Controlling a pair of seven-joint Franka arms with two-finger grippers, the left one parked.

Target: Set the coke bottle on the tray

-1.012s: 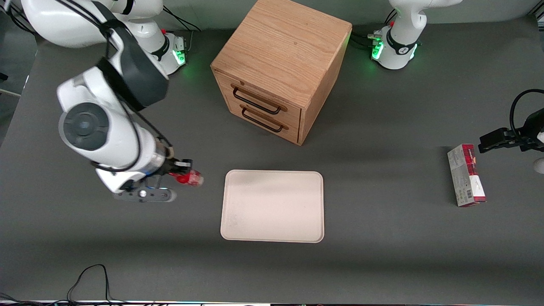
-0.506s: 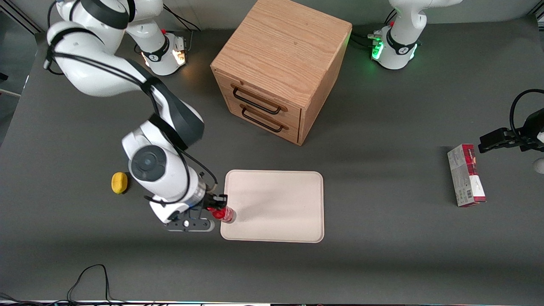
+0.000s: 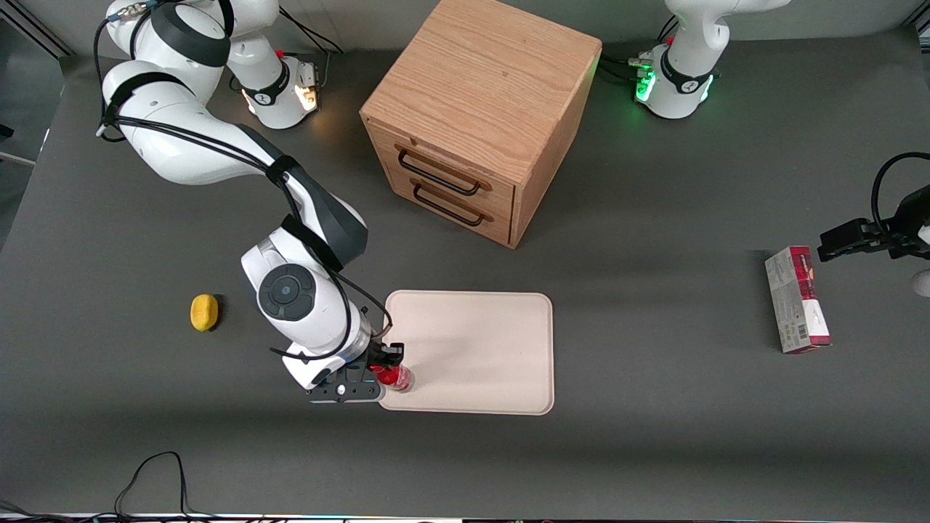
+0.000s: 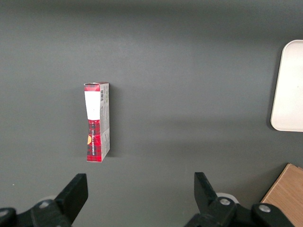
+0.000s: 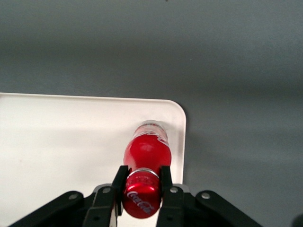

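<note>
The small red coke bottle (image 3: pixel 394 377) with a red cap (image 5: pixel 141 195) is held upright in my gripper (image 3: pixel 383 365), over the corner of the cream-white tray (image 3: pixel 479 349) nearest the front camera at the working arm's end. In the right wrist view my gripper (image 5: pixel 142 182) is shut on the bottle's neck just under the cap, and the bottle's body (image 5: pixel 147 149) hangs down over the tray's rounded corner (image 5: pixel 175 111). I cannot tell whether its base touches the tray.
A wooden two-drawer cabinet (image 3: pixel 479 116) stands farther from the camera than the tray. A yellow lemon-like object (image 3: pixel 204 312) lies toward the working arm's end. A red-and-grey carton box (image 3: pixel 797 299) lies toward the parked arm's end; it also shows in the left wrist view (image 4: pixel 97 121).
My gripper carried the coke bottle from beside the tray to above the tray's near corner. The arm's move uncovered the yellow object.
</note>
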